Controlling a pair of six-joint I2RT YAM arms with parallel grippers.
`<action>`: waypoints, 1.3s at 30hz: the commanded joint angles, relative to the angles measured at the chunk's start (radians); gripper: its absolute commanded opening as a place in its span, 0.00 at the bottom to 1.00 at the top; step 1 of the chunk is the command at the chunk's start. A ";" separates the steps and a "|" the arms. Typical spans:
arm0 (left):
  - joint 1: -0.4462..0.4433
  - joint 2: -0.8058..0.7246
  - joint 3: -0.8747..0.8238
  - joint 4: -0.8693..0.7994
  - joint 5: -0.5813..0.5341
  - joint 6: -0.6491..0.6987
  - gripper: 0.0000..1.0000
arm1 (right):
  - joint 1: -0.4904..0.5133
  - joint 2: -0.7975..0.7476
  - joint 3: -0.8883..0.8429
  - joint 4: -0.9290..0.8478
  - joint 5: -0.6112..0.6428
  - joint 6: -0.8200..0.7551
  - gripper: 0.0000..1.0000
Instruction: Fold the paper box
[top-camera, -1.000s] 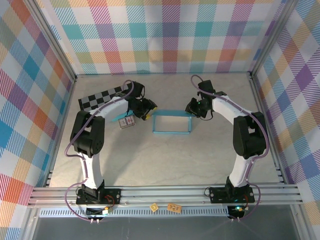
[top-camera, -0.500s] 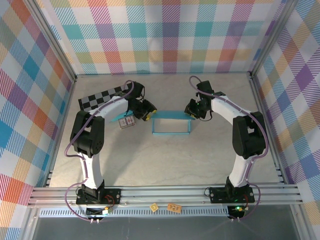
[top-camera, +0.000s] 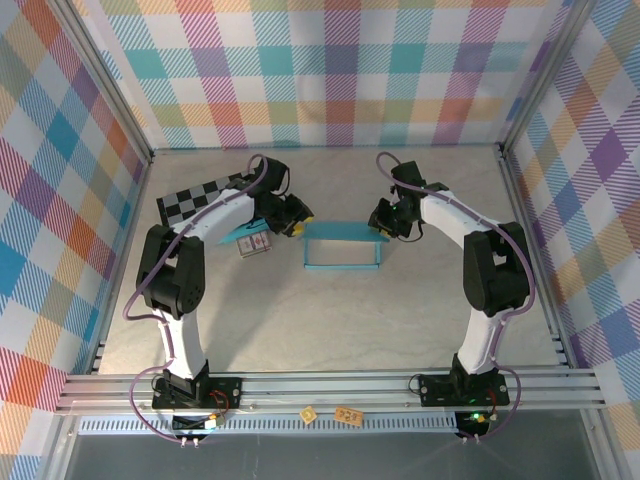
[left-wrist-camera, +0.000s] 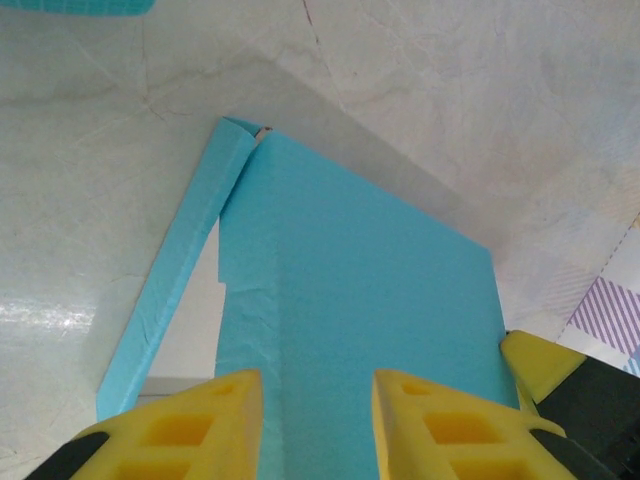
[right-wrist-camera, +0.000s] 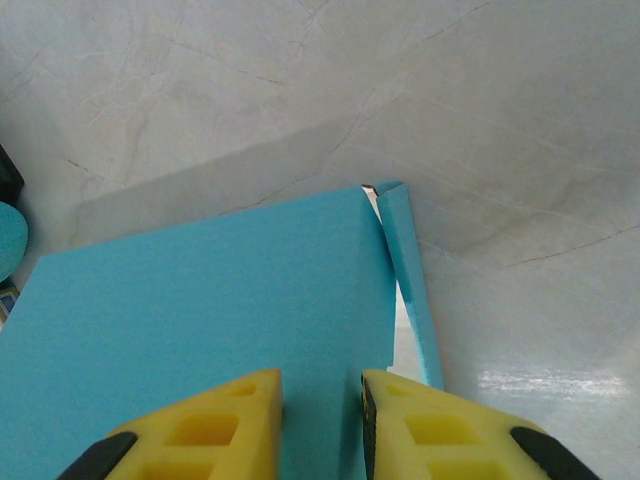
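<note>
Paper box (top-camera: 340, 266) is lying right of checkered board (top-camera: 195, 200), apart from it, walls partly raised. Left gripper (top-camera: 298, 224) is working at box end nearest board, right gripper (top-camera: 379, 222) at end farthest from board. We are judging both are bracing rear flap for folding. Fingers are standing narrowly apart over blue card; whether they are pinching it, we cannot tell.

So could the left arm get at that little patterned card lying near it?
Probably yes. The patterned card lies uncovered on the table, close beside the left pincer. That pincer is at the left end of the paper box, though, so it would need to pull away first.
</note>
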 joint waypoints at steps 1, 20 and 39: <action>-0.013 -0.026 0.001 -0.030 0.012 0.000 0.34 | 0.011 0.021 0.018 -0.028 0.008 -0.013 0.27; -0.026 -0.028 -0.023 -0.020 -0.011 -0.009 0.37 | 0.014 0.026 0.020 -0.028 0.009 -0.008 0.27; -0.056 -0.034 -0.110 0.111 0.005 -0.095 0.23 | 0.021 0.025 0.005 -0.017 -0.009 0.004 0.24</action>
